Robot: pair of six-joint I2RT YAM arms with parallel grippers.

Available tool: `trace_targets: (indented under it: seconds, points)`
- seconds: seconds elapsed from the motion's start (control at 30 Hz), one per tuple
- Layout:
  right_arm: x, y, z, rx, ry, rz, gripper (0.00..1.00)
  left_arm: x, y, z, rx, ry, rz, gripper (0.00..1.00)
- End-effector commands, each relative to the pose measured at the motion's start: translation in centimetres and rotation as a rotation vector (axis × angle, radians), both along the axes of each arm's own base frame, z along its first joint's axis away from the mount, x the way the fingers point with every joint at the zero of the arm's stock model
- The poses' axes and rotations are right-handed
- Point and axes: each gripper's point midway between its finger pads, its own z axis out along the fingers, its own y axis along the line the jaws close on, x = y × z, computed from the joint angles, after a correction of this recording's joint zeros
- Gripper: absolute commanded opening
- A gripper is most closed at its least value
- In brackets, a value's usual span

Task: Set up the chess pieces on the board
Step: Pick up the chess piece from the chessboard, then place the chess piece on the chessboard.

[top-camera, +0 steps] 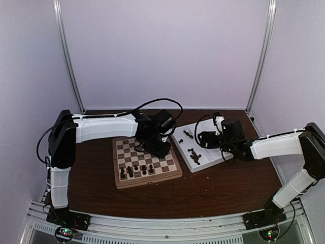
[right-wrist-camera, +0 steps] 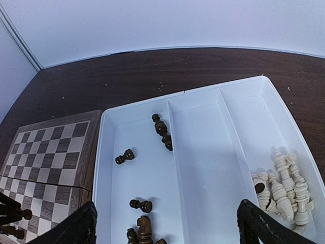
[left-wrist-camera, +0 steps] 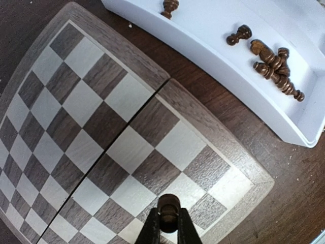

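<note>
The board (top-camera: 146, 161) lies left of centre; it also shows in the left wrist view (left-wrist-camera: 76, 117) and the right wrist view (right-wrist-camera: 48, 152). Several dark chess pieces (top-camera: 136, 170) stand on its near rows. My left gripper (left-wrist-camera: 168, 223) is shut on a dark pawn (left-wrist-camera: 168, 211), held just above squares near the board's right corner by the tray. My right gripper (right-wrist-camera: 165, 223) is open and empty above the white tray (right-wrist-camera: 203, 168). Loose dark pieces (right-wrist-camera: 162, 132) lie in the tray's left compartment, also seen in the left wrist view (left-wrist-camera: 274, 68).
Cream pieces (right-wrist-camera: 282, 185) are piled in the tray's right compartment. The tray (top-camera: 200, 147) sits just right of the board. Bare brown table (top-camera: 218, 188) lies in front. Side walls and metal posts enclose the table.
</note>
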Motion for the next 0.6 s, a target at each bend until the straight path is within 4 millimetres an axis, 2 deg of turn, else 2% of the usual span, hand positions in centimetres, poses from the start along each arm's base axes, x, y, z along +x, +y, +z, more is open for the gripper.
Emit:
trace_targets:
  seconds: [0.0, 0.2, 0.4, 0.57]
  points:
    - [0.5, 0.3, 0.5, 0.014, 0.000, -0.004, 0.94, 0.1, 1.7, 2.8, -0.026, -0.024, 0.021, 0.01]
    - [0.5, 0.4, 0.4, 0.015, 0.002, 0.001, 0.94, -0.4, 3.7, 3.8, -0.062, 0.009, 0.046, 0.01]
    - [0.5, 0.4, 0.3, 0.015, 0.004, 0.003, 0.94, -1.0, 5.9, 3.4, -0.063, 0.040, 0.081, 0.00]
    - [0.6, 0.6, 0.2, 0.017, 0.006, 0.007, 0.94, -1.7, 6.8, 2.7, -0.064, 0.061, 0.087, 0.00]
